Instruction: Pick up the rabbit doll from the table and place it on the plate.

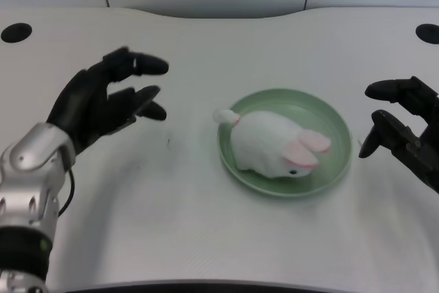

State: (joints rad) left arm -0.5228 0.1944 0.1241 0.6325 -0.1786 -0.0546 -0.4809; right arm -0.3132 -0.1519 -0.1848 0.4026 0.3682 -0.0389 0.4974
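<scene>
A white rabbit doll (274, 143) with pink ears lies on the pale green plate (338, 128) right of the table's middle; its tail hangs over the plate's left rim. My left hand (110, 97) hovers well to the left of the plate, fingers spread and pointing toward it, with nothing in its grasp. A wide stretch of bare table separates the hand from the doll.
My right hand (405, 125) waits at the right edge, close to the plate's right rim. Two dark round holes (16, 32) (427, 33) mark the table's far corners. The table's front edge runs along the bottom of the view.
</scene>
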